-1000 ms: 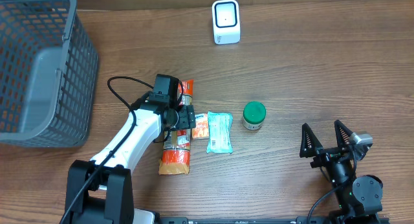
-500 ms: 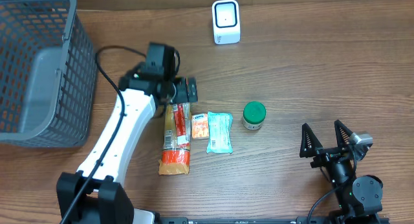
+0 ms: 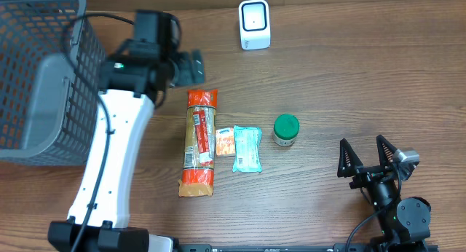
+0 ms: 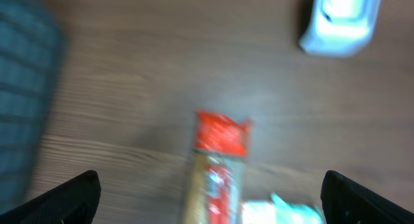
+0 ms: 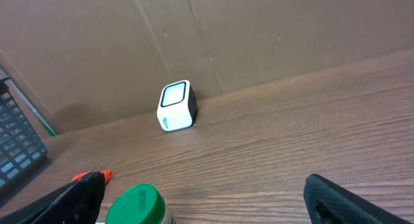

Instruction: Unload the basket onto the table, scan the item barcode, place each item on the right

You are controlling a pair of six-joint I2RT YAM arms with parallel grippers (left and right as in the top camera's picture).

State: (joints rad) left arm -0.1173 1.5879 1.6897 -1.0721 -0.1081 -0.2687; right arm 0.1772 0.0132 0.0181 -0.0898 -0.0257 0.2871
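Overhead view: left gripper (image 3: pixel 191 66) now sits at the far left of the table (image 3: pixel 349 77), just beside the grey basket (image 3: pixel 44 77). One second ago it was down over the long packet (image 3: pixel 199 143); half a second ago it was at that packet's far end. So the arm has pulled back away from the items.

Left jaws: in the left wrist view both fingertips sit at the bottom corners, wide apart, with nothing between them. Open and empty. That view is motion-blurred, so no print or barcode can be read.

Long packet: lies flat and fully uncovered, red end pointing far, orange end near. Its far end appears not to have shifted since a second ago. Just right of it are the small orange packet (image 3: pixel 225 141), then the teal packet (image 3: pixel 247 148), then the green-lidded jar (image 3: pixel 286 130), set a little apart.

Scanner (image 3: pixel 255 24): stands at the far edge, window up, well apart from every item. Nothing is in front of it.

Right gripper (image 3: pixel 361 144): parked near right, fingers spread, holding nothing, same pose in all three overhead pictures.

Judgement: the left arm has let go of the long packet. With no item held or near the scanner, a scan will need a fresh pick.
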